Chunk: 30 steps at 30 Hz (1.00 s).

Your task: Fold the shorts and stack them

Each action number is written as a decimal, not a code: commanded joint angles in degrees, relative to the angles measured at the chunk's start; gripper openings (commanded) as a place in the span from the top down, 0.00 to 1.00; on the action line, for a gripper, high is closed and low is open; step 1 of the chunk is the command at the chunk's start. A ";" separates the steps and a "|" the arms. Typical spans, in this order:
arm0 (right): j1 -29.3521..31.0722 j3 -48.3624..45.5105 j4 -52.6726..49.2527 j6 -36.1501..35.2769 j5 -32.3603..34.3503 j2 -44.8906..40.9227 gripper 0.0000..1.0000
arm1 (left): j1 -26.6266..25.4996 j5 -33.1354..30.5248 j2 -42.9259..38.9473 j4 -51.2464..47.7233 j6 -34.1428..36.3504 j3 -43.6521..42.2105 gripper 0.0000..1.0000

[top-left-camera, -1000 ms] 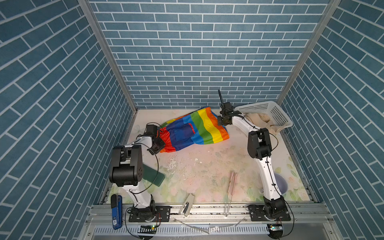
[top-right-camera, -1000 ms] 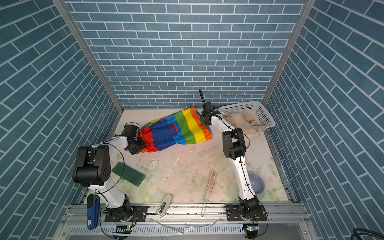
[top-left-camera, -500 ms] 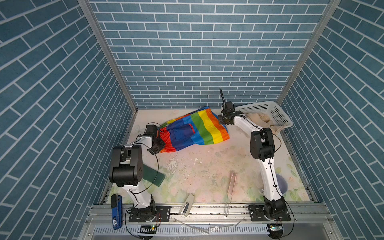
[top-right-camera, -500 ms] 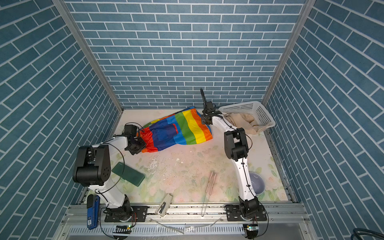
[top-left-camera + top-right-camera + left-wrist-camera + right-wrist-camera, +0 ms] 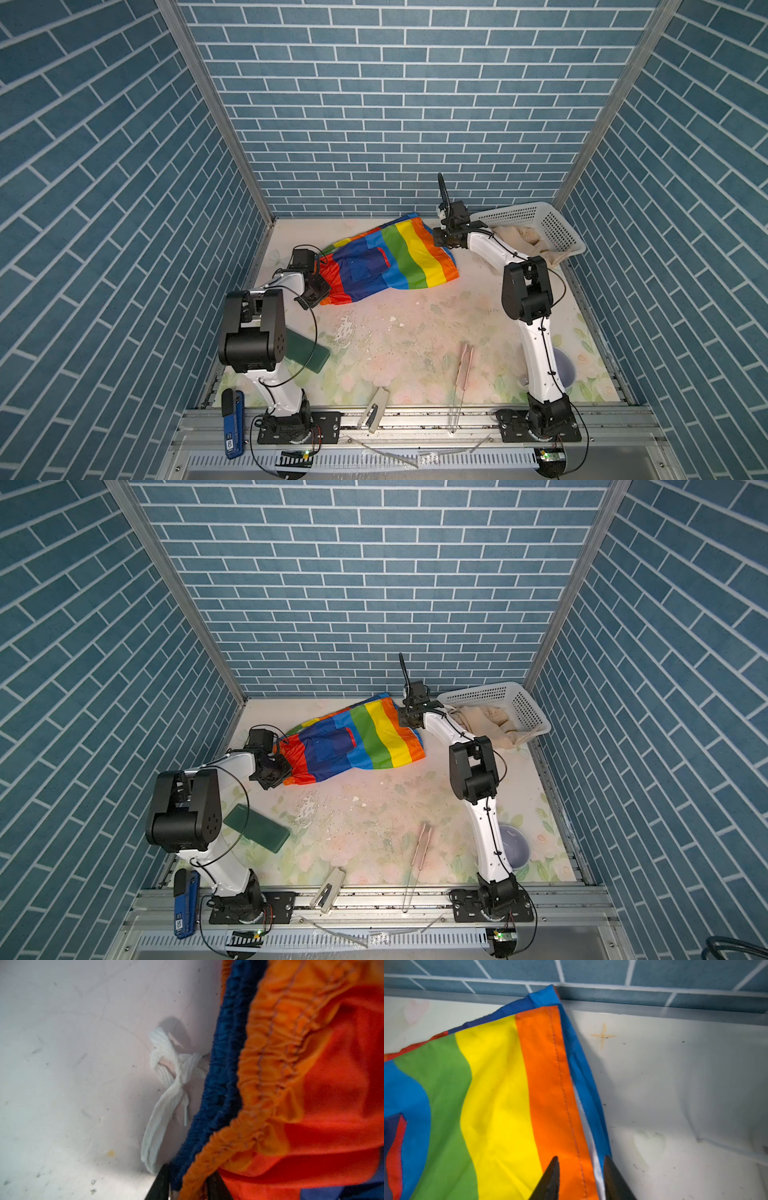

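1. We see blue brick walls (image 5: 374,104) around a scuffed floral table (image 5: 415,332).
2. The rainbow shorts (image 5: 395,262) lie at its back; the beige shorts (image 5: 521,237) fill the white basket (image 5: 557,226).
3. The left gripper (image 5: 188,1169) clamps the waistband (image 5: 259,1084); the right gripper (image 5: 581,1157) stands parted over the hem (image 5: 556,1084).

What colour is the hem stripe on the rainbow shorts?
Orange: the hem stripe shows best in the right wrist view.

Rainbow-striped shorts (image 5: 399,257) spread flat on table (image 5: 415,332), beige shorts (image 5: 521,237) crumpled in white basket (image 5: 559,230)
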 commanded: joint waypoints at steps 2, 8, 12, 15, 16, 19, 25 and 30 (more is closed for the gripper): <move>0.60 5.47 -4.72 -0.62 -1.47 3.52 0.50 | -0.18 -0.20 2.39 -2.74 0.54 -0.34 0.69; 0.55 10.77 -8.90 -0.37 1.09 7.74 0.43 | -0.18 -0.10 2.58 -2.39 0.47 -0.75 0.69; -0.08 10.52 -8.74 0.99 0.66 8.36 0.37 | -0.22 -0.10 2.64 -2.11 0.43 -1.13 0.69; -0.55 10.52 -8.23 2.00 -1.66 8.81 0.36 | -0.19 -0.10 2.69 -2.12 0.42 -1.17 0.68; -0.58 10.52 -8.07 2.18 -2.11 8.93 0.40 | -0.18 -0.10 2.72 -2.12 0.41 -1.14 0.68; -0.56 10.51 -7.70 3.22 -5.02 9.42 0.50 | -0.24 -0.15 2.68 -2.12 0.41 -1.07 0.68; -0.51 7.97 -5.67 5.26 -8.34 8.83 0.91 | -0.19 -0.27 2.98 -2.03 0.42 -1.22 0.68; -0.58 5.80 -3.61 5.63 -7.43 6.72 1.00 | -0.21 -0.32 2.78 -2.05 0.44 -1.30 0.68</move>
